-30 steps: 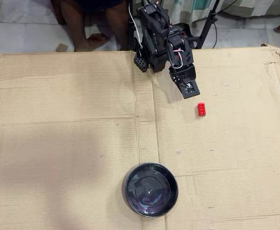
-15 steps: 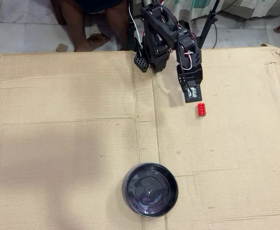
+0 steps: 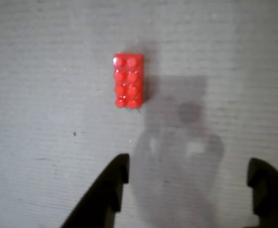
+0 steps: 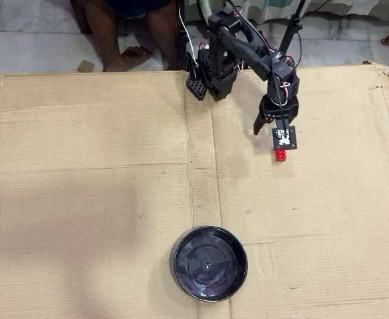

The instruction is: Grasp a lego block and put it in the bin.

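Pincer (image 3: pixel 186 183) spread wide — lego block (image 3: pixel 128 80) ahead, untouched.

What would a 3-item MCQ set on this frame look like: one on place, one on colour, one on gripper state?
1. Where is the lego block?
A. inside the bin
B. on the cardboard, under the wrist
C. off the cardboard, on the floor tiles

2. What colour is the bin?
A. black
B. white
C. red

3. How is the gripper?
A. shut on the block
B. shut, empty
C. open, empty

Key: 1 B, the overhead view shows it on the cardboard, partly under the wrist; 2 A, the dish is glossy black; 3 C, the wrist view shows both fingers spread apart, with the block ahead of them, untouched.
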Robot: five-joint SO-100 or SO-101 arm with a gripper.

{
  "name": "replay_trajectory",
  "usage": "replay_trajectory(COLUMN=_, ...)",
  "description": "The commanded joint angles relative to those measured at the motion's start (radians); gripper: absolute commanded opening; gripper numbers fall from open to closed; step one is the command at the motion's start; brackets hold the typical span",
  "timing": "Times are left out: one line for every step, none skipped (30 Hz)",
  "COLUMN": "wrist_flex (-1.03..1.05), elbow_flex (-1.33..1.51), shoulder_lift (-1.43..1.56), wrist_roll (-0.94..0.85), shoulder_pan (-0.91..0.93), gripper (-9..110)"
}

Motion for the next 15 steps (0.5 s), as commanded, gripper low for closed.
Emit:
replay_trajectory(wrist_flex=-0.011, elbow_flex=-0.074, shoulder_lift=-0.044, wrist_roll=0.048, shoulder_pan=-0.002, gripper=29)
replay_trajectory(wrist_flex=-0.011, elbow_flex=-0.091, shoulder_lift=-0.067, wrist_roll=0.06, shoulder_pan=-0.002, gripper=29)
replay_trajectory(wrist_flex=-0.011, elbow_flex=-0.109, shoulder_lift=-0.091, wrist_roll=0.072, shoulder_pan=-0.002, gripper=28)
replay_trajectory(wrist_flex=-0.011, elbow_flex=-0.127, shoulder_lift=-0.112, wrist_roll=0.081, shoulder_pan=0.0, gripper=28)
replay_trajectory(wrist_flex=-0.011, elbow_flex=-0.144, shoulder_lift=-0.132, wrist_roll=0.089, shoulder_pan=0.0, gripper=28)
replay_trajectory(wrist_flex=-0.011, elbow_flex=-0.161, shoulder_lift=-0.15, wrist_roll=0.092, shoulder_pan=0.0, gripper=28)
replay_trajectory(wrist_flex=-0.011, elbow_flex=-0.176, shoulder_lift=-0.166, wrist_roll=0.097, shoulder_pan=0.0, gripper=28)
replay_trajectory(wrist_flex=-0.011, elbow_flex=-0.19, shoulder_lift=-0.183, wrist_roll=0.097, shoulder_pan=-0.002, gripper=28)
replay_trajectory(wrist_flex=-0.011, elbow_flex=-0.206, shoulder_lift=-0.198, wrist_roll=0.097, shoulder_pan=-0.002, gripper=28)
replay_trajectory(wrist_flex=-0.011, elbow_flex=-0.219, shoulder_lift=-0.215, wrist_roll=0.097, shoulder_pan=-0.003, gripper=28)
replay_trajectory(wrist_flex=-0.011, elbow_flex=-0.235, shoulder_lift=-0.23, wrist_roll=0.097, shoulder_pan=-0.005, gripper=28)
replay_trajectory(wrist_flex=-0.011, elbow_flex=-0.25, shoulder_lift=-0.249, wrist_roll=0.097, shoulder_pan=-0.005, gripper=28)
replay_trajectory(wrist_flex=-0.011, elbow_flex=-0.264, shoulder_lift=-0.264, wrist_roll=0.097, shoulder_pan=-0.006, gripper=28)
replay_trajectory(wrist_flex=-0.011, elbow_flex=-0.276, shoulder_lift=-0.279, wrist_roll=0.097, shoulder_pan=-0.011, gripper=28)
replay_trajectory(wrist_flex=-0.011, elbow_flex=-0.285, shoulder_lift=-0.295, wrist_roll=0.097, shoulder_pan=-0.018, gripper=28)
